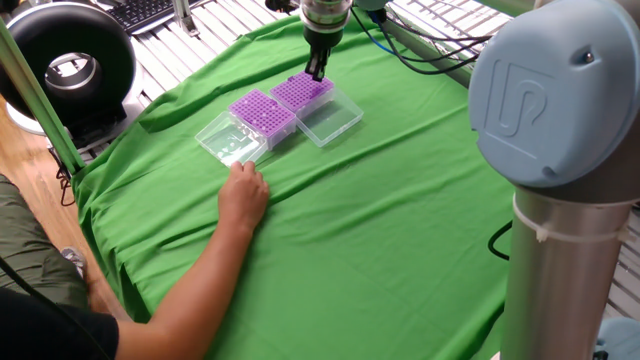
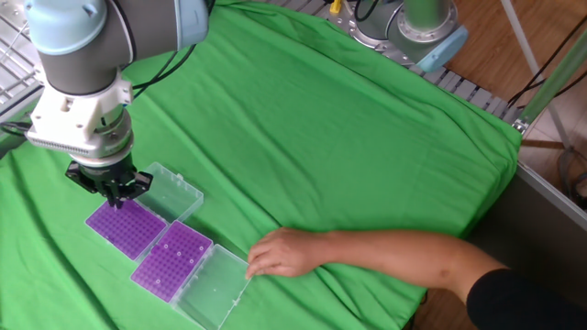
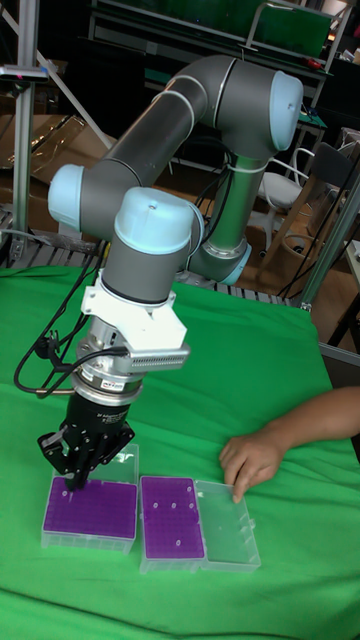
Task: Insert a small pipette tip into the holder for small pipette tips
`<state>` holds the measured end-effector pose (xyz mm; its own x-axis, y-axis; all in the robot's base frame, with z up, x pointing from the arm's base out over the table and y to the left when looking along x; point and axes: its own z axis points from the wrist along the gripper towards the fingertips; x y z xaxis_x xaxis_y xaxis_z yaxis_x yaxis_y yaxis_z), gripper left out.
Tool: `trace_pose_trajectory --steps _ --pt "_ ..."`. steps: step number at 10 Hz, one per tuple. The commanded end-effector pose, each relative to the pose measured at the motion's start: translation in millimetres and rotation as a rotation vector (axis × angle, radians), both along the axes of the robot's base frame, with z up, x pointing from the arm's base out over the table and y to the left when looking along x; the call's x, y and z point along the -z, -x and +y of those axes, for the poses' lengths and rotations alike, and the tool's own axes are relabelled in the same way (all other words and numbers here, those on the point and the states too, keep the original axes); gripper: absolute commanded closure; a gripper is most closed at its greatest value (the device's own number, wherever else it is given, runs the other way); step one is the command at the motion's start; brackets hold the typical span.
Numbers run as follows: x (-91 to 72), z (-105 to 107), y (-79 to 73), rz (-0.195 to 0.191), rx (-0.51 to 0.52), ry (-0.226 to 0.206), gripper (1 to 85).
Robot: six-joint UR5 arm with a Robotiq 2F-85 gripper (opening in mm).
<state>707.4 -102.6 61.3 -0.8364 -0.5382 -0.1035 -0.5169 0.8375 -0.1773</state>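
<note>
Green cloth (image 1: 330,230) spread all over the bench. On the cloth, two purple racks side by side and touching, each in a clear box with its lid flopped open. Over the far one, the holder for small pipette tips (image 3: 88,508), the robot's hand (image 3: 73,484), pointing straight down. Tips of the hand just above the purple top, near the corner away from the other rack (image 3: 172,515). Fingers pulled in narrow, almost no gap. Too small to tell if a pipette tip is pinched in there. Open lid of the holder (image 2: 174,190) flat on the cloth beside the hand. A few pale dots in the holes of the other rack. A person's arm (image 2: 367,252) stretched over the cloth, with the fingertips right at the edge of the other rack's open lid (image 2: 213,289). Big grey and blue robot arm (image 3: 190,110) bent high above it all.
</note>
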Motion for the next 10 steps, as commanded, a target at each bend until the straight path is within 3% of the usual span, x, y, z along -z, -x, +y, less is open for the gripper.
trace_pose_trajectory --steps 1,7,10 --pt "-3.7 -3 -3.0 -0.004 -0.009 0.013 69.3" --pt "-4.0 3 -10.0 -0.029 0.005 -0.01 69.3" --pt "-0.5 -3 1.4 -0.009 -0.008 -0.012 68.7"
